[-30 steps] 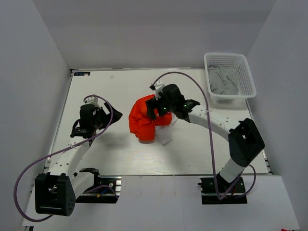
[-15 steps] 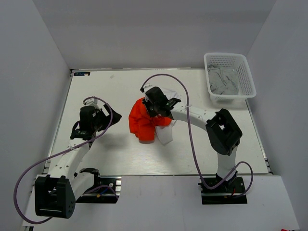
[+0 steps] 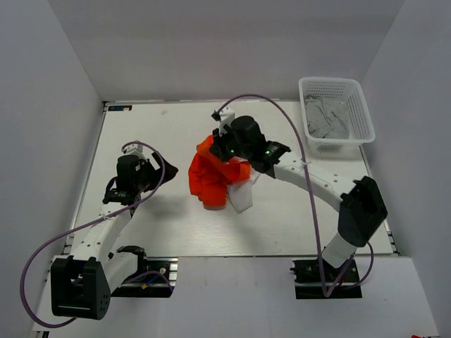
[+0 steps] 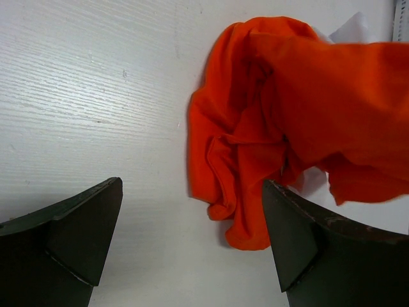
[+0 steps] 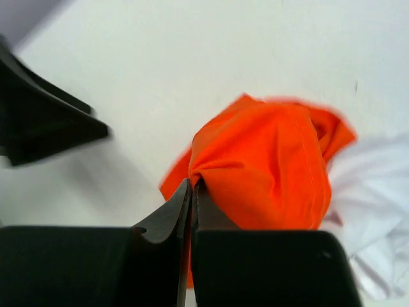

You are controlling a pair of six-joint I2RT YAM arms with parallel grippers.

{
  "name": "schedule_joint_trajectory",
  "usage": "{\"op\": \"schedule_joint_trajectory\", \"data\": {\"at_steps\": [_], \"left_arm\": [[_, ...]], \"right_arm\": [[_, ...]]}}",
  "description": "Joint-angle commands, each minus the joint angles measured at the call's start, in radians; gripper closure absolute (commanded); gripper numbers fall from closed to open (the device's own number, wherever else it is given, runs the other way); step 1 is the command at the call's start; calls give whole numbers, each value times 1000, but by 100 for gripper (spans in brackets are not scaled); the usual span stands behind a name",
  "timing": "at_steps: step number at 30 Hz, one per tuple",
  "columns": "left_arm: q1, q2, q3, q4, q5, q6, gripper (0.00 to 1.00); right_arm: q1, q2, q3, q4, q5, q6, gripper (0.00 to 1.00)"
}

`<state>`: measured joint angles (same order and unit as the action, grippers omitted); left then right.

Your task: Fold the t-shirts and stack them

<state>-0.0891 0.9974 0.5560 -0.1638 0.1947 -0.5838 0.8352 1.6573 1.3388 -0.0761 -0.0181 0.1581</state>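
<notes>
orange t-shirt (image 3: pixel 206 179): plain bright orange | white t-shirt (image 3: pixel 242 199): plain white | basket (image 3: pixel 366 113): white, lattice walls | cloth in basket (image 3: pixel 324 120): mottled grey | worktop (image 3: pixel 155 218): white, faint grain lines | left claw (image 3: pixel 168 169), right claw (image 5: pixel 192 192): black | arms (image 3: pixel 310 179): white links, black joints | cables (image 3: pixel 42 253): purple

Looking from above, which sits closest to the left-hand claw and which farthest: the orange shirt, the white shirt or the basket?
From the left gripper, in the top view:
1. orange shirt, just to its right, mid-table.
2. white shirt, beyond the orange one, at its right edge.
3. basket, far right corner.
</notes>
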Motion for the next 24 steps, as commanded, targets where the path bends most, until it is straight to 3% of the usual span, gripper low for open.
{"op": "schedule_joint_trajectory", "data": {"at_steps": [1, 6, 7, 14, 18, 22, 24], "left_arm": [[-4, -17, -4, 17, 14, 9, 0], [-4, -8, 5, 17, 23, 9, 0], [-4, -17, 5, 17, 23, 9, 0], [-4, -28, 5, 17, 23, 9, 0], [-4, -17, 5, 17, 23, 9, 0], [-4, -17, 5, 17, 23, 9, 0], [-4, -17, 5, 17, 14, 9, 0]], "right_arm": [[-7, -86, 91, 102, -126, -64, 100], [-15, -103, 243, 50, -4, -94, 100], [-24, -116, 262, 56, 88, -110, 100], [-62, -117, 472, 62, 329, -210, 100], [-103, -50, 638, 113, 515, -353, 100], [-146, 50, 833, 272, 685, -541, 100], [-159, 93, 899, 393, 780, -710, 100]]}}
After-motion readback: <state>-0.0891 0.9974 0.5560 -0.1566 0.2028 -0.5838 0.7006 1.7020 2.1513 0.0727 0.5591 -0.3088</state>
